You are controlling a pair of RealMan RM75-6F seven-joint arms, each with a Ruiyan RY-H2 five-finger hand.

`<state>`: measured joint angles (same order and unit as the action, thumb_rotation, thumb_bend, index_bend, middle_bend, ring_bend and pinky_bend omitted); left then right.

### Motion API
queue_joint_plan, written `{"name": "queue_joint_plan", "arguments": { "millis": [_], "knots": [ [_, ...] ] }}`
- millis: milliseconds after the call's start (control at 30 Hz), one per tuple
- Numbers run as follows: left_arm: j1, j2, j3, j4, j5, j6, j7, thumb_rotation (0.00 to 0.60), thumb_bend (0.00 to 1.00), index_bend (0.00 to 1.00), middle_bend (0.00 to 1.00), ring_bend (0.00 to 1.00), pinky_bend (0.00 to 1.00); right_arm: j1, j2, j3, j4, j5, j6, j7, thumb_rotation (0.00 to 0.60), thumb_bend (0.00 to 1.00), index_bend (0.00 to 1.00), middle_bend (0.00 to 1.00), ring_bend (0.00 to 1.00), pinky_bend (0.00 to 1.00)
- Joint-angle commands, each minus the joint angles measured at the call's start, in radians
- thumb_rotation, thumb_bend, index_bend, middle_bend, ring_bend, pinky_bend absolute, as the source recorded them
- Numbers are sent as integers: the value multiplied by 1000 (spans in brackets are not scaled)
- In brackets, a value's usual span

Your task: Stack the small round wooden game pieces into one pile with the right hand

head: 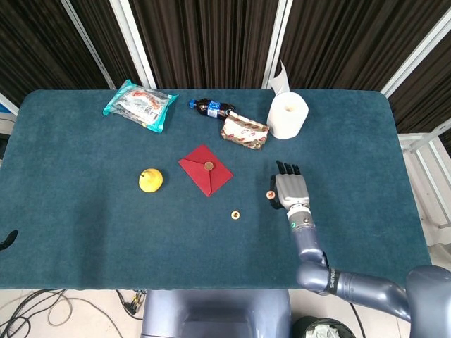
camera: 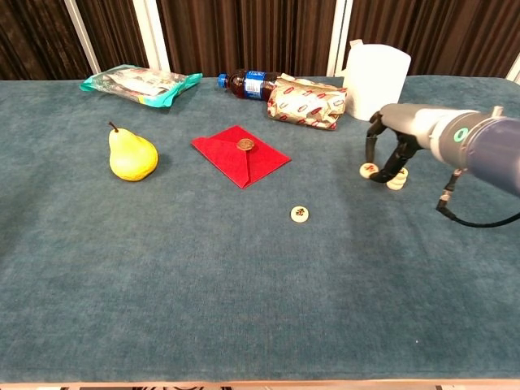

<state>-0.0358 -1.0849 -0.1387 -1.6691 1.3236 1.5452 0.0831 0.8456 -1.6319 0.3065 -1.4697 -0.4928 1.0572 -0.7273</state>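
Right hand [camera: 394, 142]: positioned at the right of the chest view, palm down, fingers curled downward toward the table [camera: 162, 268]. The forearm enters from the right edge of that frame. In the head view the same hand [head: 290, 191] sits right of centre, fingers pointing toward the top of the frame, with the arm running down to the lower right corner.

Grip state: a small round game piece [camera: 369, 170] is pinched at the fingertips on the left side of the hand, its disc face tilted toward the camera. In the head view this held piece [head: 270, 194] shows at the hand's left edge. A stack of pale pieces [camera: 397, 179] appears under the fingers just to the right; whether it rests on the table or touches the fingers cannot be determined.

Loose piece [camera: 300, 214]: lies flat on the table, centre of the chest view, marked face up, well apart from the hand. Being round, it has no long axis.

Other items: a red envelope [camera: 240, 154] with a round seal [camera: 244, 145] left of centre; a pear [camera: 131, 154] upright at the left; a snack bag [camera: 140, 82], a bottle [camera: 248, 84] lying on its side, a wrapped packet [camera: 307, 102] and a paper roll [camera: 374, 81] along the top.

The markings on the pieces are too small to read. Only a fingertip of the left hand appears, at the left edge of the head view.
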Motion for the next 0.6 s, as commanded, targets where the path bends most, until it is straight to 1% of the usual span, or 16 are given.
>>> {"name": "queue_joint_plan", "arguments": {
  "millis": [33,333,600],
  "knots": [
    [0,-1,0,-1,0,0,1,600,164,109,0,0,0,-3,22,-5,-5,20,-12,-7,600,411,542,0,0,0],
    [0,-2,0,-1,0,2,7,600,164,109,0,0,0,-7,53,-9,12,48,-36,11,600,411,542,0,0,0],
    [0,-3,0,-1,0,3,8,600,164,109,0,0,0,4,59,-6,37,77,-53,21,600,411,542,0,0,0]
  ]
}}
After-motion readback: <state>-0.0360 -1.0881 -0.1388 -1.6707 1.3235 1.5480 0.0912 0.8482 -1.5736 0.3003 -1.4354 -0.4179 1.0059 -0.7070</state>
